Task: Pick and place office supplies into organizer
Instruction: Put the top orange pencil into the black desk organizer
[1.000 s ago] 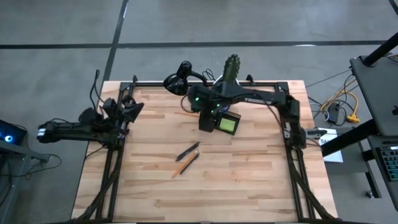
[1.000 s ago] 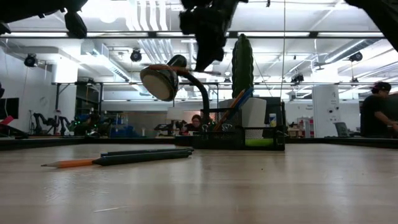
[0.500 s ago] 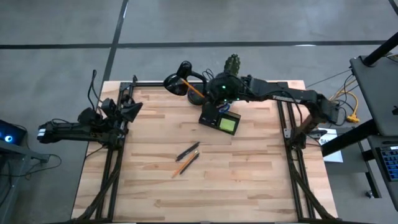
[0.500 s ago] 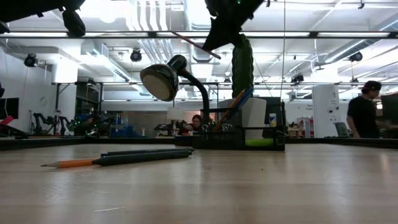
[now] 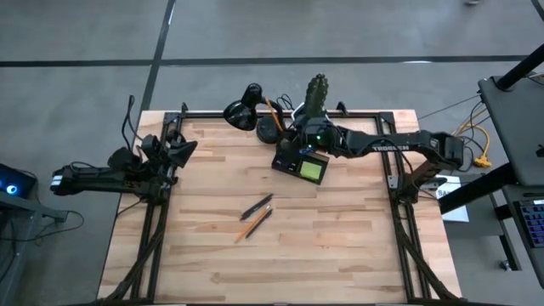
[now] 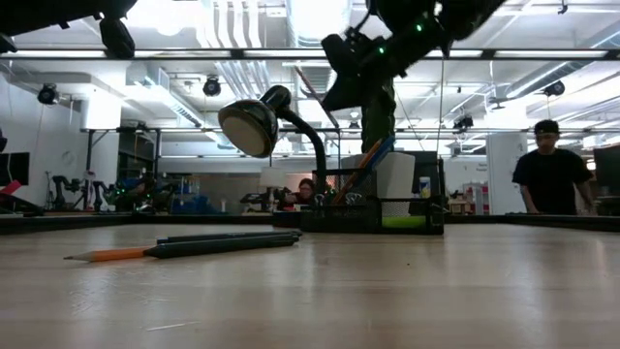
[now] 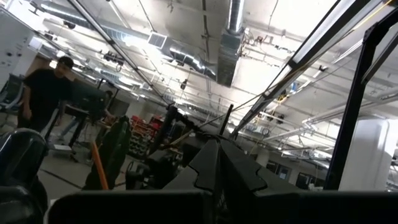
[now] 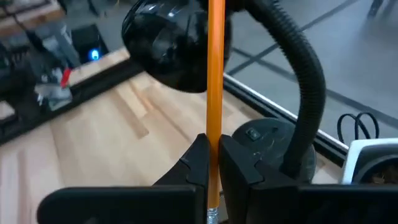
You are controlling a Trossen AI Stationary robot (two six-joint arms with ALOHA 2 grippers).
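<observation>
My right gripper [image 5: 289, 127] hangs high over the table's far side, between the black desk lamp [image 5: 246, 110] and the organizer [image 5: 291, 159], shut on an orange pencil [image 8: 215, 74]. In the low view the right gripper [image 6: 334, 92] is above the organizer [image 6: 368, 211], which holds an upright orange pencil and a blue piece. A lime-green sticky pad [image 5: 312, 171] lies in the organizer's right end. Two dark pens [image 5: 256, 206] and a second orange pencil [image 5: 253, 223] lie flat mid-table. My left gripper [image 5: 182, 150] waits shut at the left edge. My right gripper pinches the orange pencil between its two fingers [image 8: 198, 163] near the ferrule end [image 8: 214, 186]. The long shaft runs forward beyond the fingertips toward the lamp head. The pencil is lifted clear and slants steeply in the low view [image 6: 306, 79].
The lamp's base [image 5: 270, 132] and bent neck [image 8: 305, 81] stand right beside the held pencil. A cactus in a white pot [image 5: 317, 90] is at the far edge behind the organizer. People move in the room beyond the table. Bare wood spreads across the near half.
My right gripper has swung from over the organizer's left end toward the far edge beside the lamp and turned about. The orange pencil in it has gone from a shallow slant to a steeper one.
</observation>
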